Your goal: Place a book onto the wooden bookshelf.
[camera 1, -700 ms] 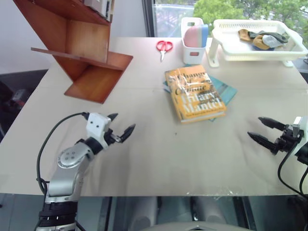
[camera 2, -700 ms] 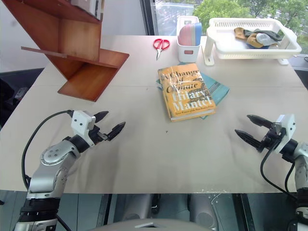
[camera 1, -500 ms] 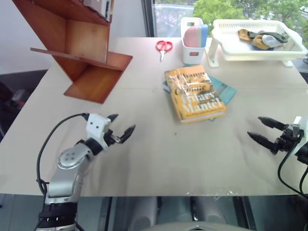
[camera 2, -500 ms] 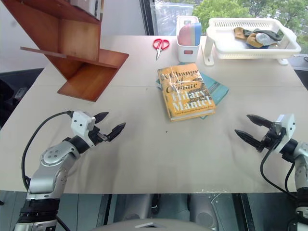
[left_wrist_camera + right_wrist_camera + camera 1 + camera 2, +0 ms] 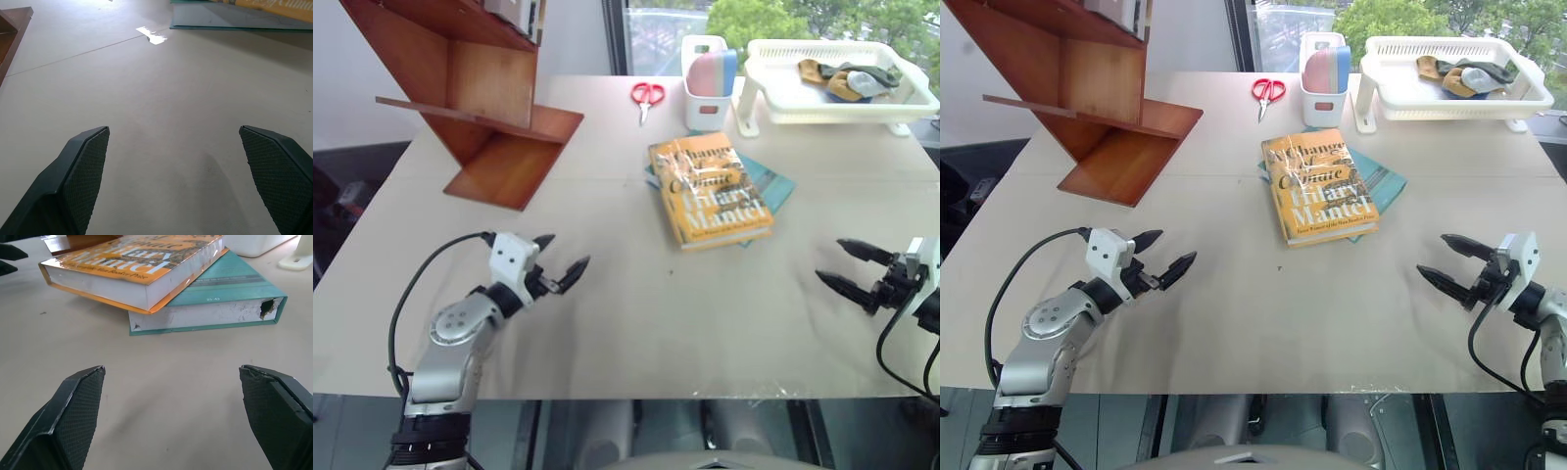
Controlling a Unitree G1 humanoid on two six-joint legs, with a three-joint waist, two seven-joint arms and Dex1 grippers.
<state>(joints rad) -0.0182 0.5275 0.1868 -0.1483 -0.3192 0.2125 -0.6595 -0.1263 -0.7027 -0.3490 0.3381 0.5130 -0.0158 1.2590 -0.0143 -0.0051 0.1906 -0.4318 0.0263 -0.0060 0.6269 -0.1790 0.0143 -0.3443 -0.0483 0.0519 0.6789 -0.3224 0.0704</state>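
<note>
Hovering above the table (image 5: 636, 323) near its front edge, the left gripper (image 5: 562, 262) and the right gripper (image 5: 847, 266) both stand spread wide, grasping nothing. Beyond them, about mid-table, the book (image 5: 708, 188) lies flat, overlapping a teal book (image 5: 230, 296) beneath it. At the far left corner stands the wooden bookshelf (image 5: 475, 93). Red scissors (image 5: 647, 95) lie near the far edge.

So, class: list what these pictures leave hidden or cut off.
- Teal book: cover mostly hidden under the yellow book, head views.
- Bookshelf: upper boards cut off by the top edge, head views.
- Basket contents: too small to identify.
</note>
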